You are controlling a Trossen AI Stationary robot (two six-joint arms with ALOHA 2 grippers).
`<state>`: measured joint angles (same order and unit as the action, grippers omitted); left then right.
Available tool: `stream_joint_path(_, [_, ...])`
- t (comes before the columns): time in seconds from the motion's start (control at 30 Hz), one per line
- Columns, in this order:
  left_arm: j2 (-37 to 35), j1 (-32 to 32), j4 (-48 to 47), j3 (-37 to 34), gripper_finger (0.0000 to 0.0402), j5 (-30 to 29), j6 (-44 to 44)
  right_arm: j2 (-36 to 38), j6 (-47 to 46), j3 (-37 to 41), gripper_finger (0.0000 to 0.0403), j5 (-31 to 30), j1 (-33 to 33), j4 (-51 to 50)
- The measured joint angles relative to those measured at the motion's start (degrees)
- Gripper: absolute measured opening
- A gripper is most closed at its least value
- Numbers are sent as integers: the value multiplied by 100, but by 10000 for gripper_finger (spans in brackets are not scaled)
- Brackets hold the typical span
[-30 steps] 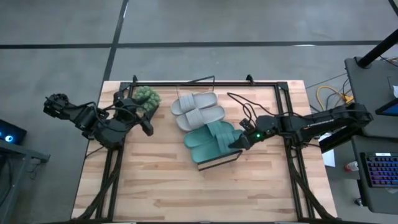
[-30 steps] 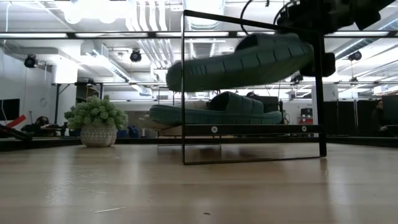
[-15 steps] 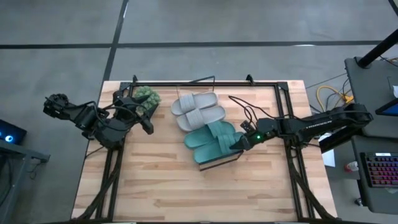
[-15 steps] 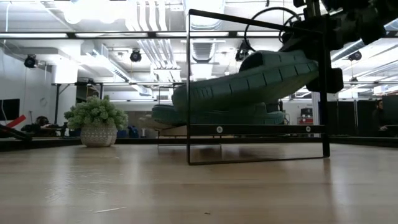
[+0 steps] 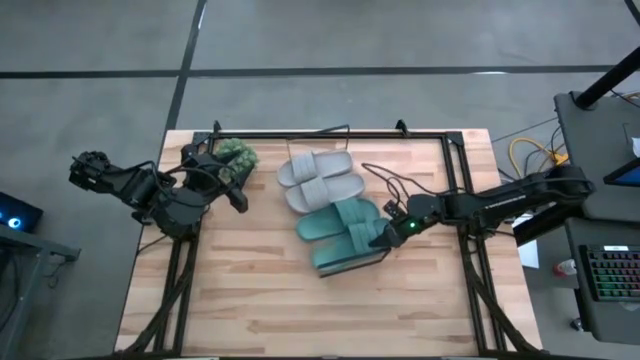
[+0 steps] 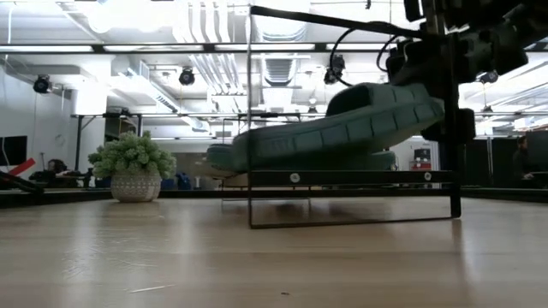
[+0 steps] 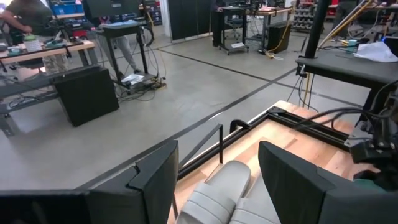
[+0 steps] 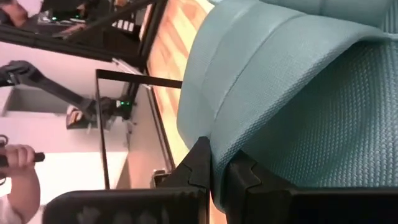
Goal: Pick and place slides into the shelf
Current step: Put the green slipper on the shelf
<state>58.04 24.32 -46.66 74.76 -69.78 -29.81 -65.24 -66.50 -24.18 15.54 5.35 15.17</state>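
Presently the right pincer (image 5: 388,234) is seen pinched hard on the rim of a teal slide (image 5: 345,246), which is held tilted above the shelf (image 5: 352,262) near the middle of the desk (image 5: 260,300). Its mate, the second teal slide (image 5: 335,218), is already laid on the shelf just toward 12 o'clock, and the grey pair (image 5: 318,178) is set farther toward 11 o'clock, touching side by side. In the low view the held slide (image 6: 342,128) is shown with its toe end raised and its heel dipping toward the board inside the wire frame (image 6: 257,120). To finish this step well, the slide should probably be levelled and lowered beside its mate, clear of the frame's upright, and released only once the sole is borne by the board. The left pincer (image 5: 235,198) is parked with fingers spread at 9 o'clock, beside the small plant (image 5: 238,154).
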Motion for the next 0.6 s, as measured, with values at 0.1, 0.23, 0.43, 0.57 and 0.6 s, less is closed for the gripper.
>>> stream_joint_path(0.1, [0, 0, 5, 0, 207, 0, 0, -325, -55, -1, 8, 28, 1, 443])
stream_joint_path(0.23, [0, 0, 25, 0, 207, 0, -1, -745, -54, -4, 8, 36, 1, 857])
stream_joint_path(0.43, [0, 0, 77, 2, 207, 2, 5, -1212, -98, -9, 9, 139, -1, 1133])
stream_joint_path(0.57, [0, 0, 77, 2, 207, 4, 5, -1335, -144, -5, 9, 139, -1, 1344])
stream_joint_path(0.6, [0, 0, 79, 2, 207, 2, 5, -1351, -164, -5, 9, 138, -1, 1342])
